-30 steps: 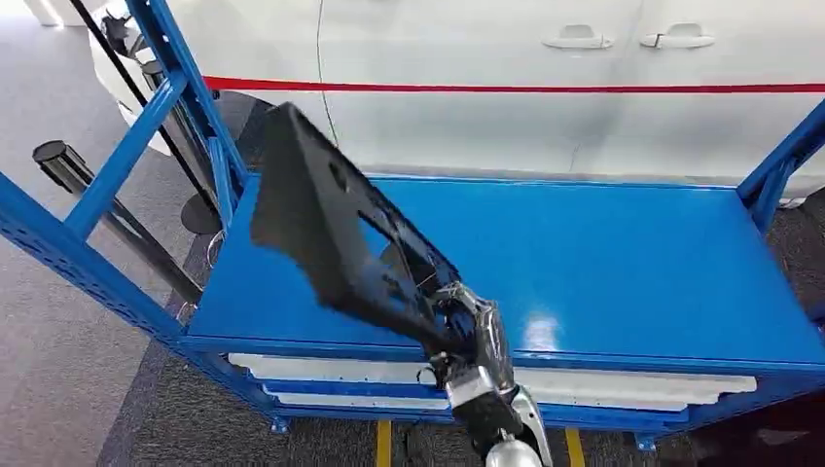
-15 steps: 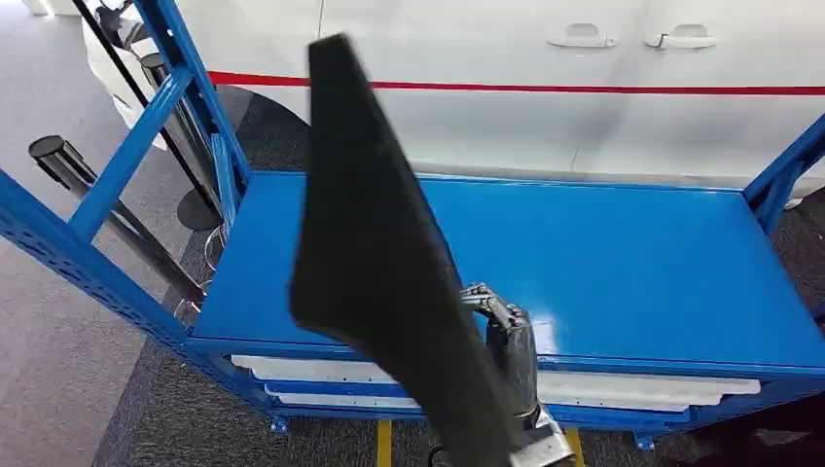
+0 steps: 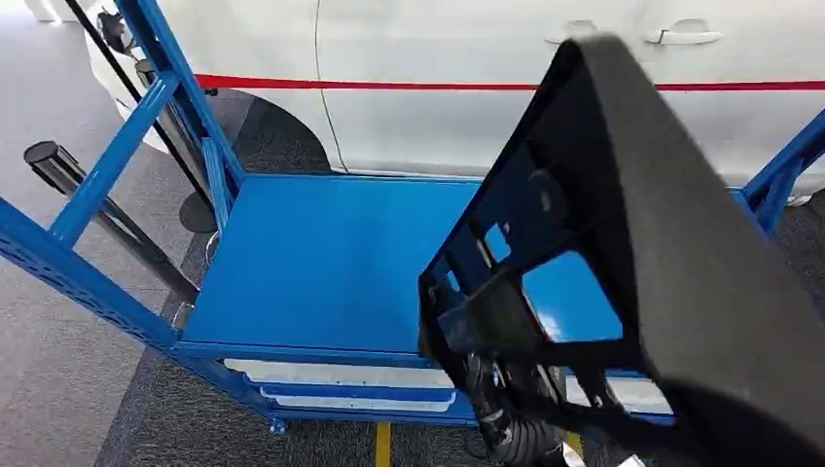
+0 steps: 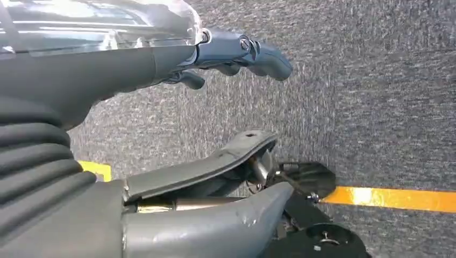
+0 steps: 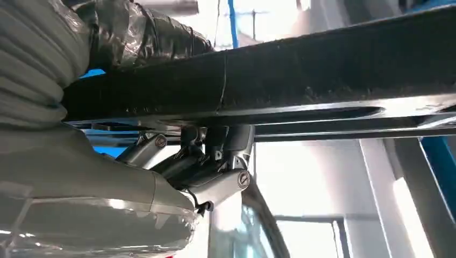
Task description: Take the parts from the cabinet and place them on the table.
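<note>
My R hand [image 5: 209, 161] clamps black plastic panel part [image 3: 623, 253], tilted up over blue shelf [image 3: 321, 263]. My L hand [image 4: 226, 107] hangs, fingers apart, holding nothing, above grey carpet [image 4: 376, 97].

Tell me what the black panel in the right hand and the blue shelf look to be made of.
Black panel: likely moulded plastic, matte, with ribs and cut-out openings; its broad face looks fuzzy, perhaps felt-lined. Blue shelf: probably painted sheet metal, glossy, showing reflections.
</note>
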Robot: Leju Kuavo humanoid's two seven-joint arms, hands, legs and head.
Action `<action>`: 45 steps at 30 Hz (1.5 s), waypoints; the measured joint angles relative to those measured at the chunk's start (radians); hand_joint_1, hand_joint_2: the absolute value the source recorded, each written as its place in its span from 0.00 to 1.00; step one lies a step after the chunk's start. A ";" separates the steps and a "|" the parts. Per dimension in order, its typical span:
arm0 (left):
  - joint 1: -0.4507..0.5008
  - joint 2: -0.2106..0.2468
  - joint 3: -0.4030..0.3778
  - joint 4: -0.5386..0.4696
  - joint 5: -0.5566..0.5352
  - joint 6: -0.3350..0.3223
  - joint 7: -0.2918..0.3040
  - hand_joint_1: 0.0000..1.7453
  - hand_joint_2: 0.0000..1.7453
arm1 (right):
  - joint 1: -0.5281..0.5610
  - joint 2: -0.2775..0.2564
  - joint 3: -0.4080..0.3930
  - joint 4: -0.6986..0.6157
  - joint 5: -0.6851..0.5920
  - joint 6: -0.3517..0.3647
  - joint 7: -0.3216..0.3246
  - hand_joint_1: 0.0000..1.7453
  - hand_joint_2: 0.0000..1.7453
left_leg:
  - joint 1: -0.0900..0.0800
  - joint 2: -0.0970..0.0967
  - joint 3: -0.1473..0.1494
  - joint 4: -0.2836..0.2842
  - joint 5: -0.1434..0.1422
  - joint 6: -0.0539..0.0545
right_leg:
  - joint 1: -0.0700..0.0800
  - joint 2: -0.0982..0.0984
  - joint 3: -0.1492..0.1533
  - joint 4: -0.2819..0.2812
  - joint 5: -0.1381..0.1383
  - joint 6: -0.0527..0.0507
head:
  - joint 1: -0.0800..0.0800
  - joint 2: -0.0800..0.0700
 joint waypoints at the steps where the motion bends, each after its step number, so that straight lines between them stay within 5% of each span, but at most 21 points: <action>1: 0.000 0.000 0.003 0.000 -0.001 0.000 0.000 0.00 1.00 | 0.010 0.000 -0.004 0.008 0.001 0.014 -0.006 1.00 1.00 | 0.000 0.000 -0.022 0.057 -0.043 -0.003 | 0.000 -0.001 -0.003 0.000 0.002 -0.005 | 0.000 0.000; 3: 0.000 0.000 0.011 0.000 -0.003 0.000 0.002 0.00 1.00 | 0.030 -0.002 -0.010 0.025 0.018 0.031 -0.016 1.00 1.00 | 0.002 0.000 -0.086 0.217 -0.125 -0.009 | 0.004 -0.004 -0.012 0.001 0.006 -0.011 | 0.000 0.000; 5: 0.001 -0.002 0.018 0.000 -0.006 0.000 0.006 0.00 1.00 | 0.042 -0.003 -0.012 0.036 0.039 0.046 -0.022 1.00 1.00 | 0.002 0.000 -0.097 0.264 -0.127 -0.009 | 0.007 -0.004 -0.021 0.005 0.011 -0.013 | 0.000 0.000; 8: -0.002 -0.002 0.026 0.000 -0.009 -0.002 0.010 0.00 1.00 | 0.050 -0.005 -0.012 0.045 0.067 0.056 -0.023 1.00 1.00 | -0.001 0.000 0.037 0.034 -0.017 0.008 | 0.010 -0.003 -0.029 0.010 0.017 -0.008 | 0.000 0.000; 9: -0.005 -0.001 0.027 -0.001 -0.009 -0.002 0.012 0.00 1.00 | 0.052 -0.005 -0.012 0.045 0.074 0.056 -0.024 1.00 1.00 | -0.007 0.000 0.069 -0.035 -0.022 0.019 | 0.011 -0.003 -0.030 0.012 0.021 -0.003 | 0.000 0.000; 14: -0.006 -0.003 0.034 -0.001 -0.018 -0.003 0.016 0.00 1.00 | 0.061 -0.006 -0.013 0.047 0.081 0.056 -0.025 1.00 1.00 | -0.001 0.006 0.058 -0.056 0.022 0.038 | 0.008 -0.002 -0.038 0.015 0.036 0.029 | 0.000 0.000; 17: -0.008 -0.003 0.042 -0.001 -0.022 -0.003 0.018 0.00 1.00 | 0.070 -0.008 -0.017 0.048 0.080 0.058 -0.030 1.00 1.00 | -0.006 0.013 0.026 -0.058 0.051 0.056 | 0.003 0.003 -0.091 0.167 -0.122 0.041 | 0.003 0.000; 19: -0.008 -0.003 0.046 -0.001 -0.023 -0.003 0.018 0.00 1.00 | 0.074 -0.010 -0.018 0.050 0.080 0.058 -0.031 1.00 1.00 | -0.007 0.015 0.001 -0.055 0.066 0.054 | 0.000 0.002 -0.114 0.280 -0.172 0.049 | 0.003 0.000; 21: -0.009 -0.003 0.049 -0.001 -0.024 -0.003 0.018 0.00 1.00 | 0.075 -0.011 -0.019 0.051 0.078 0.058 -0.031 1.00 1.00 | -0.006 0.015 -0.024 -0.047 0.079 0.048 | -0.003 0.002 -0.061 0.241 -0.127 0.053 | 0.003 0.000; 23: -0.009 -0.004 0.050 -0.001 -0.024 -0.003 0.018 0.00 1.00 | 0.075 -0.012 -0.020 0.051 0.076 0.058 -0.032 1.00 1.00 | -0.005 0.015 -0.045 -0.033 0.088 0.040 | -0.008 0.002 0.056 0.074 -0.071 0.052 | 0.003 0.000; 24: -0.009 -0.004 0.050 -0.001 -0.024 -0.003 0.018 0.00 1.00 | 0.073 -0.012 -0.021 0.051 0.076 0.058 -0.032 1.00 1.00 | -0.007 0.014 -0.056 -0.024 0.091 0.035 | -0.007 0.003 0.108 -0.010 -0.095 0.047 | 0.003 0.000; 28: -0.008 -0.004 0.050 -0.001 -0.024 -0.003 0.018 0.00 1.00 | 0.078 -0.013 -0.024 0.051 0.073 0.058 -0.034 1.00 1.00 | -0.010 0.012 -0.065 -0.026 0.121 0.004 | 0.004 0.006 0.081 -0.009 -0.064 0.012 | 0.003 0.000; 29: -0.007 -0.003 0.051 -0.001 -0.026 -0.003 0.018 0.00 1.00 | 0.078 -0.013 -0.024 0.050 0.072 0.058 -0.035 1.00 1.00 | -0.004 0.011 -0.073 -0.018 0.114 0.002 | -0.006 0.001 0.070 -0.016 -0.050 0.002 | 0.003 0.000; 31: -0.009 -0.003 0.052 -0.001 -0.032 -0.003 0.018 0.00 1.00 | 0.079 -0.012 -0.027 0.050 0.068 0.062 -0.036 1.00 1.00 | -0.003 0.009 -0.103 0.059 0.002 -0.007 | -0.004 -0.002 0.045 -0.016 -0.028 -0.015 | 0.003 0.000; 33: -0.008 -0.003 0.054 -0.001 -0.033 -0.003 0.018 0.00 1.00 | 0.082 -0.013 -0.029 0.050 0.068 0.065 -0.037 1.00 1.00 | -0.002 0.009 -0.133 0.208 -0.099 -0.016 | 0.000 -0.003 0.015 -0.014 -0.006 -0.016 | 0.003 0.000; 34: -0.008 -0.003 0.055 -0.001 -0.034 -0.003 0.019 0.00 1.00 | 0.082 -0.013 -0.029 0.050 0.066 0.067 -0.037 1.00 1.00 | -0.002 0.009 -0.136 0.257 -0.108 -0.019 | 0.001 -0.004 0.000 -0.010 0.005 -0.016 | 0.002 0.000; 36: -0.009 -0.003 0.055 -0.001 -0.035 -0.003 0.018 0.00 1.00 | 0.084 -0.013 -0.030 0.050 0.066 0.067 -0.037 1.00 1.00 | -0.001 0.009 -0.086 0.238 -0.051 -0.018 | 0.002 -0.005 -0.034 0.000 0.022 -0.012 | 0.003 0.000; 38: -0.011 -0.003 0.055 -0.001 -0.035 -0.003 0.018 0.00 1.00 | 0.085 -0.013 -0.031 0.050 0.066 0.067 -0.037 1.00 1.00 | -0.002 0.009 0.034 0.089 0.001 -0.011 | 0.002 -0.005 -0.062 0.012 0.037 -0.006 | 0.002 0.000; 40: -0.016 -0.002 0.055 -0.003 -0.035 -0.003 0.018 0.00 1.00 | 0.086 -0.012 -0.032 0.048 0.066 0.067 -0.038 1.00 1.00 | -0.009 0.007 0.133 -0.067 -0.058 0.003 | 0.006 -0.006 -0.072 0.020 0.052 0.005 | 0.003 0.000; 43: -0.017 -0.002 0.056 -0.003 -0.035 -0.003 0.016 0.00 1.00 | 0.086 -0.013 -0.034 0.047 0.066 0.067 -0.039 1.00 1.00 | -0.015 0.005 0.110 -0.060 -0.025 0.022 | 0.004 -0.007 -0.066 0.006 0.082 0.025 | 0.000 0.000; 45: -0.019 -0.003 0.056 -0.003 -0.039 -0.005 0.016 0.00 1.00 | 0.100 -0.013 -0.041 0.046 0.064 0.057 -0.040 1.00 1.00 | -0.005 0.014 0.089 -0.069 0.003 0.042 | 0.002 -0.001 -0.085 0.037 0.020 0.033 | 0.000 0.000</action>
